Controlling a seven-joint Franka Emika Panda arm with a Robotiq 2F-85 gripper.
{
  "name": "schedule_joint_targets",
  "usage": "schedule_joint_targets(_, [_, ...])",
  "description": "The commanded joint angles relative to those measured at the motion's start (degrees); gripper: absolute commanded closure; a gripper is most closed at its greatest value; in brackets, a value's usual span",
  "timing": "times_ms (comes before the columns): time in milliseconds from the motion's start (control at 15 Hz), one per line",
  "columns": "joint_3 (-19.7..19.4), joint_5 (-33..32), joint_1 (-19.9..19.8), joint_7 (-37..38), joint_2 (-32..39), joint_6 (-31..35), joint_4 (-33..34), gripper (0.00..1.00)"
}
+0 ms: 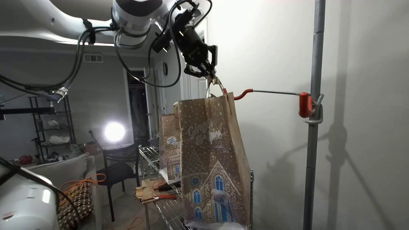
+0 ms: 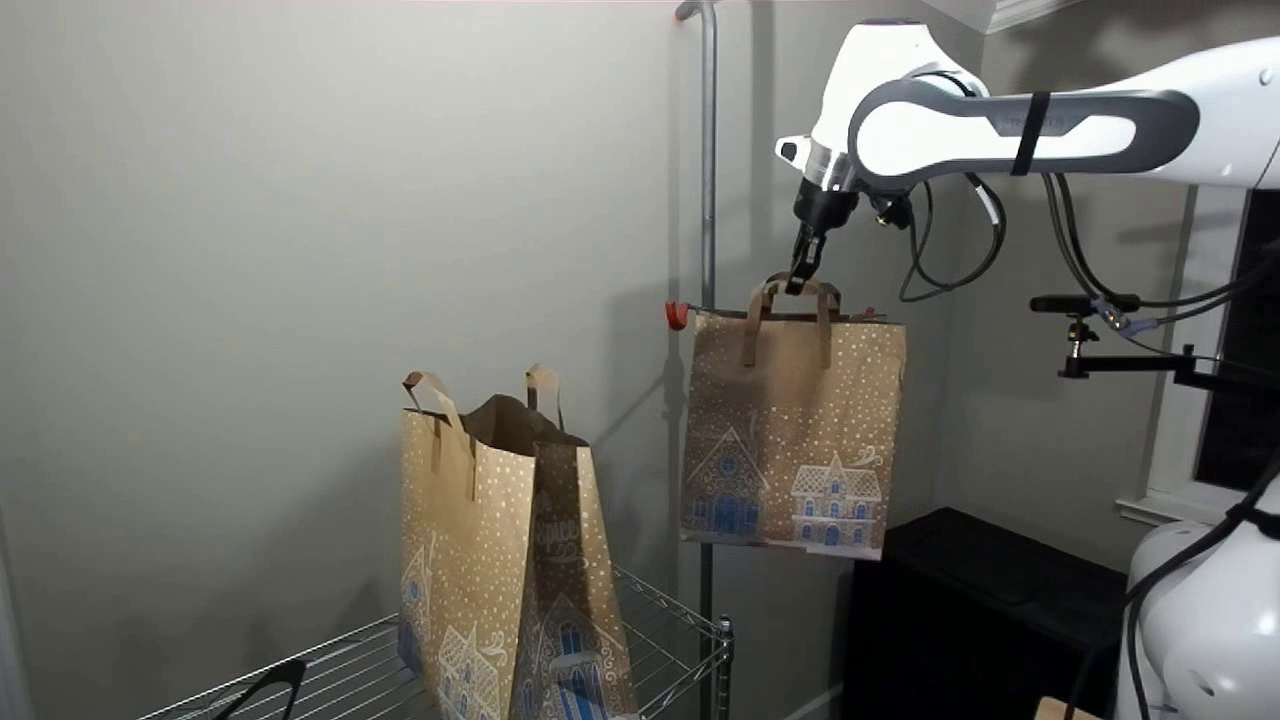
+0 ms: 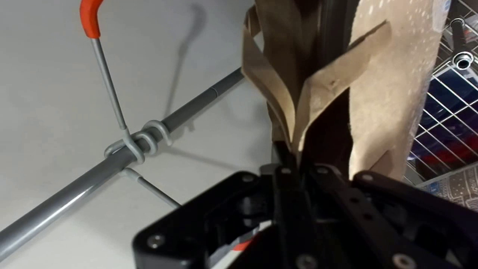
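Observation:
My gripper points down, shut on the handles of a brown paper bag printed with white dots and blue-windowed houses. In the wrist view the handle strips converge between the fingertips. The bag hangs upright beneath the gripper. Close to its top edge is a hook arm with a red bent end, fixed to a grey pole. Part of that end is hidden by the bag, so I cannot tell whether it passes through the handles.
A second similar bag stands on a wire shelf. Another red-tipped hook sticks out from the pole. A black box lies below the hanging bag. A chair and a sofa are farther back.

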Motion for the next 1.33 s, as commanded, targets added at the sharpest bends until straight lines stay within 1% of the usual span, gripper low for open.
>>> schedule_joint_targets(0, [0.8,0.7,-1.3,-0.5,0.3,0.0,0.2,0.95])
schedule_joint_targets(267, [1.3,0.7,-1.2,-0.4,0.2,0.0,0.1,0.95])
schedule_joint_targets(400, [0.8,0.7,-1.1,-1.1,-0.3,0.7,-0.6,0.95])
schedule_joint_targets(467, [-1.0,1.8,0.1,-4.8,-1.7,3.2,-2.4,0.95])
schedule_joint_targets(533, [-2.1,2.1,0.6,-7.5,-2.5,4.5,-3.4,0.96])
schedule_joint_targets(733, [-5.0,2.0,0.3,-17.6,-4.6,5.2,-5.0,0.95])
schedule_joint_targets(867, [-7.7,2.4,0.3,-25.3,-6.4,6.0,-6.2,0.95])
schedule_joint_targets(1267, [-15.4,7.9,0.5,-47.7,-10.3,7.8,-7.6,0.96])
